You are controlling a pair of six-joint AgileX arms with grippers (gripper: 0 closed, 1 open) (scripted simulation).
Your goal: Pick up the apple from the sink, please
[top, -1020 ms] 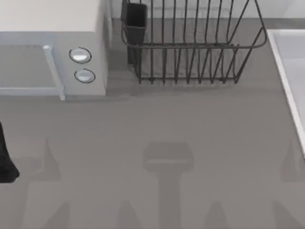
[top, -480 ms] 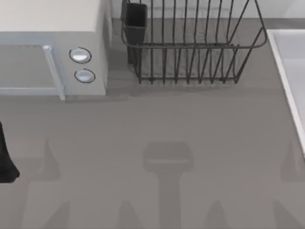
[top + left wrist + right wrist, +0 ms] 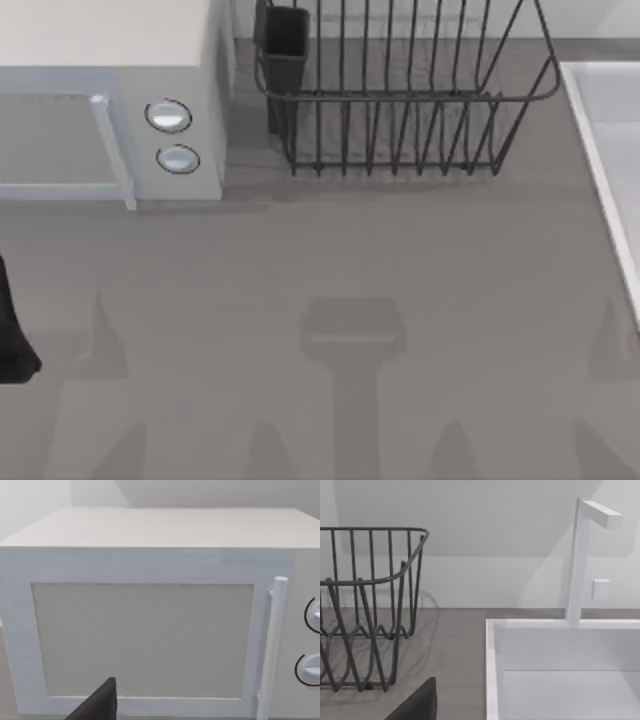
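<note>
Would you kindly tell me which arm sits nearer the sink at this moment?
Right. The right wrist view looks straight at the sink close by. The left arm is at the table's far left edge, facing the microwave.

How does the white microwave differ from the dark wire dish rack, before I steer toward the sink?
The white boxy microwave is solid-walled, with two round knobs; the dark wire dish rack is open bars you see through. The microwave stands at the table's left, the rack nearer the pale sink. Both sit along the back.

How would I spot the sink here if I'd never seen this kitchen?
Start at the white microwave on the table's left, then pass the dark wire dish rack to the right edge. There sits the sink, a pale rectangular basin with a raised rim and a white faucet.
</note>
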